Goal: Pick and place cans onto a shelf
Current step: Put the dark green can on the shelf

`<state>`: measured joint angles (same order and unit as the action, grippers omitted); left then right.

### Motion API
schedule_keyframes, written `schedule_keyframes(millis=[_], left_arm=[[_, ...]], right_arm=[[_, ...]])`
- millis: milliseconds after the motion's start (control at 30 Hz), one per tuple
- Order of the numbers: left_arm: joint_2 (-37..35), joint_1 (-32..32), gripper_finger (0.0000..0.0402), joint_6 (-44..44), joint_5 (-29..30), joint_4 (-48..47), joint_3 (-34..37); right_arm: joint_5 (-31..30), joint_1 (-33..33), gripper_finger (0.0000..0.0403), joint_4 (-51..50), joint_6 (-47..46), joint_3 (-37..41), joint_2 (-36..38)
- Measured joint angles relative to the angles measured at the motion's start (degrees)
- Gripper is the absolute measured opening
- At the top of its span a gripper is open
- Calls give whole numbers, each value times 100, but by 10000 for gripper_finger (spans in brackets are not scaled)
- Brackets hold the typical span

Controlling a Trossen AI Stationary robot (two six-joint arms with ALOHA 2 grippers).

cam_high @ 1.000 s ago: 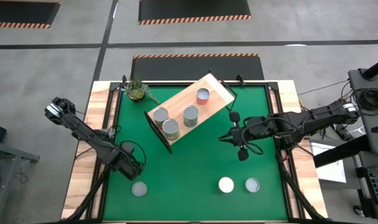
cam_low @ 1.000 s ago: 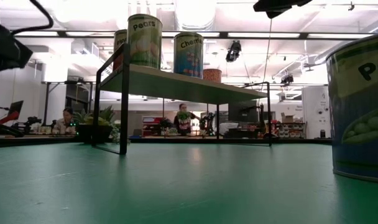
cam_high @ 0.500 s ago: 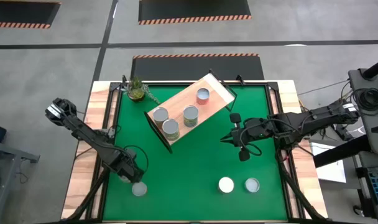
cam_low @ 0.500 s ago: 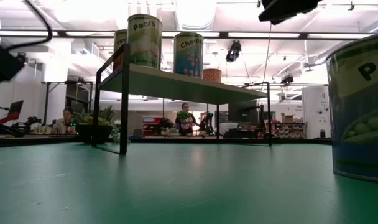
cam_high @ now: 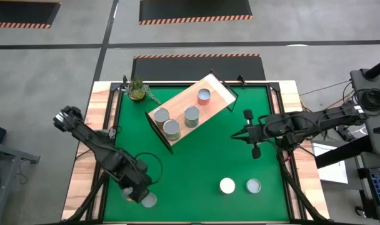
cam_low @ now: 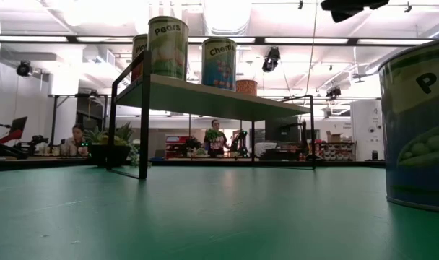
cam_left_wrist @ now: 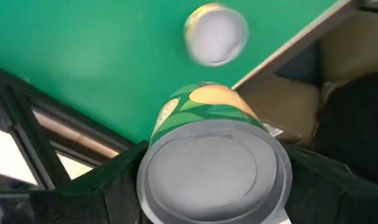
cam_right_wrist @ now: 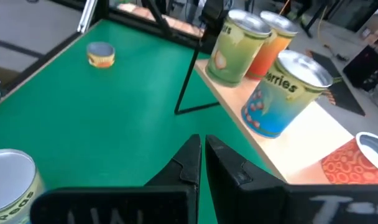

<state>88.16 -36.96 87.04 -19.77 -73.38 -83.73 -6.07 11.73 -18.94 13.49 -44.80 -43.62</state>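
My left gripper (cam_high: 140, 190) is at the table's near left, shut on a green-labelled can (cam_left_wrist: 214, 168) with a silver top; that can also shows in the high view (cam_high: 149, 200). My right gripper (cam_high: 235, 135) is shut and empty, right of the shelf, above the mat. The light-wood shelf (cam_high: 218, 87) stands slanted at the far middle with several cans on it, bottoms on the board: a green one (cam_right_wrist: 239, 46), a blue one (cam_right_wrist: 282, 93) and a short red one (cam_high: 204, 95). Three more cans (cam_high: 227, 185) (cam_high: 253, 185) stand on the mat near the front edge. My left gripper has the can between its two fingers, one on each side of the can's round wall (cam_left_wrist: 153, 155), just below its top rim. The fingers come from above. The can's bottom is off the mat.
A small potted plant (cam_high: 137, 90) stands at the far left corner beside the shelf. The green mat (cam_high: 196, 162) lies open between the shelf and the front cans. A large pea can (cam_low: 418, 130) fills the low view's right side.
My left gripper has gone toward the table's near edge and a little right, and up, and now has the can at the near left between its fingers; the can has shifted slightly toward the near right. My right gripper has drawn back toward the table's right edge.
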Motion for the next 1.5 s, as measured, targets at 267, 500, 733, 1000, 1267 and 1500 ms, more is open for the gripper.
schedule_keyframes(millis=[267, 500, 733, 1000, 1267, 1500], left_arm=[[1619, 381, 284, -2051, 1520, -810, -3552], [2001, 916, 284, -4293, 2562, 257, -4111], [1563, 1613, 284, -5188, 3443, 370, -3075], [1739, 2042, 284, -7093, 3909, 1501, -3416], [2039, 2051, 284, -7746, 3884, 1889, -3844], [2832, 2011, 284, -7496, 4146, 1799, -3772]], right_arm=[[2, 0, 13, -7, -66, 89, 377], [7, 0, 13, 49, 41, 99, 370], [46, 2, 13, 85, 69, 101, 383], [45, 2, 13, 85, 90, 101, 367], [-150, 2, 13, -102, -193, 105, 178], [-204, 2, 13, -173, -508, 116, 287]])
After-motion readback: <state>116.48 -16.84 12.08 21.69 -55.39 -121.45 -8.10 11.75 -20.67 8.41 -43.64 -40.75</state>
